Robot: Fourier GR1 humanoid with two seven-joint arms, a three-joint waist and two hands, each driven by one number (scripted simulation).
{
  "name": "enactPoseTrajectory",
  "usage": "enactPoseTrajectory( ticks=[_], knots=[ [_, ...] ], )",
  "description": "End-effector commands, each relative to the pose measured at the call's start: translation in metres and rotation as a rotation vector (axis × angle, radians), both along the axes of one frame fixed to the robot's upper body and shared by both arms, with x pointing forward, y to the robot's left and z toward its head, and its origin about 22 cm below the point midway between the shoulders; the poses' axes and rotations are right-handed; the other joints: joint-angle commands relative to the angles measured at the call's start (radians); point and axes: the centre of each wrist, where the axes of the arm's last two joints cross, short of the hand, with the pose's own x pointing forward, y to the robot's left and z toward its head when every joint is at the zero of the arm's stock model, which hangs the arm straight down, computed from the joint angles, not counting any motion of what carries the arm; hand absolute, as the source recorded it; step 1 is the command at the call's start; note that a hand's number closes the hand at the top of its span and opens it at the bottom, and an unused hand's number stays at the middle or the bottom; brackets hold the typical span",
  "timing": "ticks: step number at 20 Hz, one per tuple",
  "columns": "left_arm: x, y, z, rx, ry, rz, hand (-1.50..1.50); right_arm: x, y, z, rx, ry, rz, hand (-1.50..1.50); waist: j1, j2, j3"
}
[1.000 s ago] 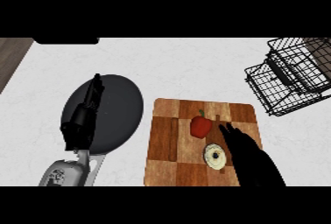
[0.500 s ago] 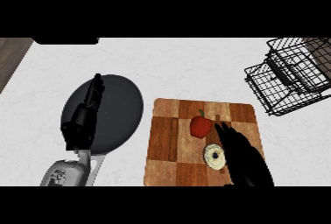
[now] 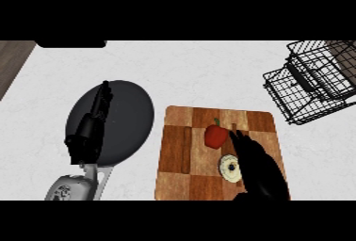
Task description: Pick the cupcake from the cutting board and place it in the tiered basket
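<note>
The cupcake [image 3: 228,167], pale and round with a dark centre, sits on the wooden cutting board [image 3: 184,146] near its lower right. My right hand [image 3: 256,162] lies directly beside it on its right, fingers straight and pointing up the board, partly covering the cupcake's edge. A red pepper [image 3: 216,135] lies just above the cupcake, close to the fingertips. The black wire tiered basket [image 3: 313,82] stands at the upper right. My left hand [image 3: 89,134] hangs over the dark pan at the left, fingers straight.
A dark round pan [image 3: 128,120] with a grey handle [image 3: 101,179] lies left of the board. A wooden edge shows at the top left corner. White counter lies between the board and the basket.
My right hand has slid slightly left, closing up against the cupcake's right side. The left hand, cupcake and pepper have stayed put.
</note>
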Motion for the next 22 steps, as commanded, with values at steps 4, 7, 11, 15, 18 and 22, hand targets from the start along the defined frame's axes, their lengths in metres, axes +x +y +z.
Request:
enactPoseTrajectory(
  ticks=[4, 7, 11, 15, 18, 22],
  knots=[
    [-0.017, -0.002, 0.015, 0.009, -0.002, 0.013, 0.00, 0.006, 0.010, -0.009, 0.033, 0.001, -0.027, -1.50, 0.003, -0.001, 0.000],
    [-0.008, -0.015, 0.006, 0.001, 0.003, 0.004, 0.00, 0.008, 0.005, -0.037, 0.039, -0.001, -0.028, -1.50, 0.001, 0.000, 0.000],
    [0.016, 0.010, 0.001, 0.002, 0.000, 0.012, 0.00, 0.006, 0.017, -0.035, 0.070, -0.065, -0.062, 1.50, -0.001, 0.001, 0.000],
    [0.010, 0.011, -0.004, 0.013, 0.002, 0.001, 0.00, 0.006, -0.001, -0.046, -0.056, -0.172, 0.000, 1.50, -0.001, 0.001, 0.000],
    [0.010, -0.006, -0.010, -0.003, 0.008, -0.006, 0.00, -0.003, 0.006, -0.038, -0.114, -0.207, 0.031, 1.50, -0.004, 0.000, 0.000],
    [-0.001, 0.000, 0.004, -0.005, 0.016, -0.003, 0.00, 0.017, 0.001, -0.059, -0.122, -0.243, -0.024, 1.50, 0.001, 0.000, 0.000]
  ],
)
